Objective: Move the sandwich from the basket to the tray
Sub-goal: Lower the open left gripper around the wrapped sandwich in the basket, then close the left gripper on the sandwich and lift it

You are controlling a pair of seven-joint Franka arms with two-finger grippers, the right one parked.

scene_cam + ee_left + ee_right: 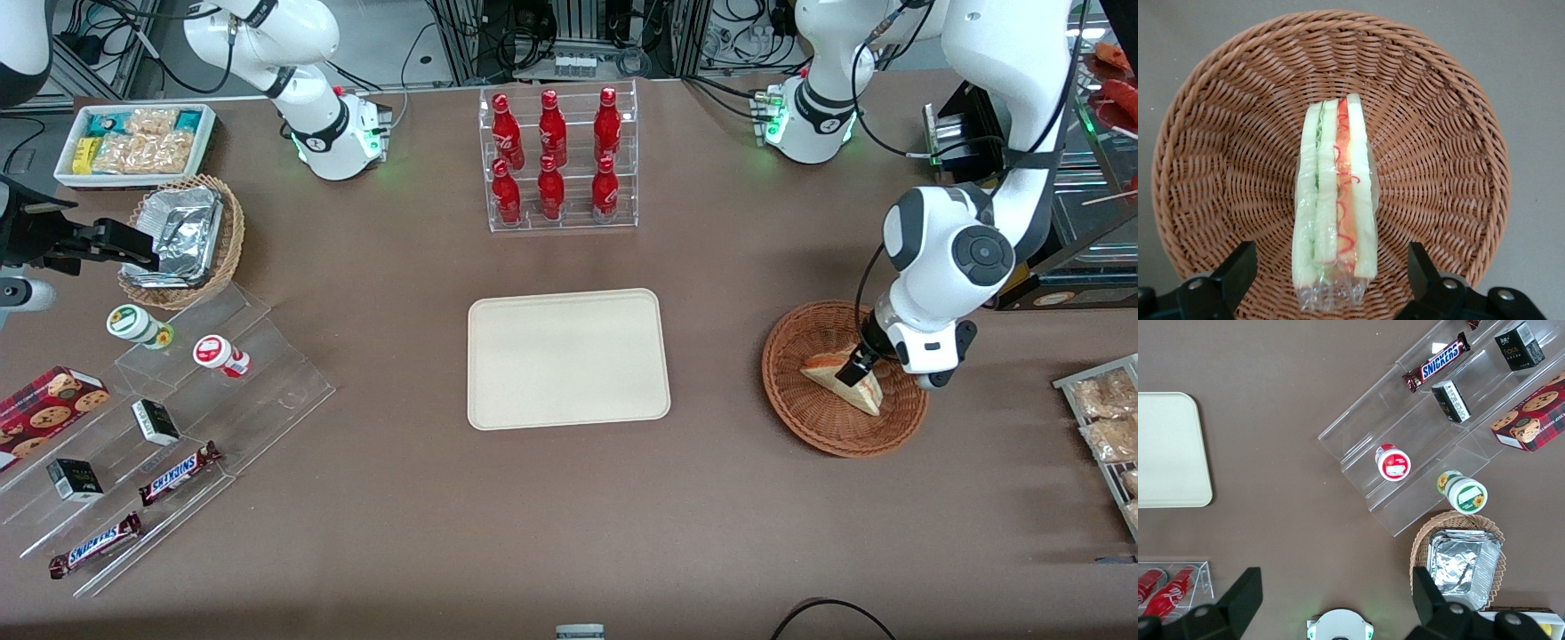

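Note:
The sandwich (pixel 849 388), a plastic-wrapped wedge, lies in the reddish-brown wicker basket (pixel 791 404) toward the working arm's end of the table. My left gripper (pixel 856 372) hangs low over it and is open. In the left wrist view the sandwich (pixel 1335 200) stands on edge with its red and green filling facing up, in the middle of the basket (pixel 1445 167). The gripper (pixel 1331 270) is still above the sandwich's wrapped end, with a gap between each black finger (pixel 1238 270) and the bread. The cream tray (pixel 569 360) lies bare at the table's middle, beside the basket.
A clear rack of red bottles (pixel 557 160) stands farther from the front camera than the tray. Toward the parked arm's end are an acrylic step shelf with snacks (pixel 178 418), a foil-lined basket (pixel 182 240) and a white bin (pixel 133 142). Packets (pixel 1107 427) lie near the basket.

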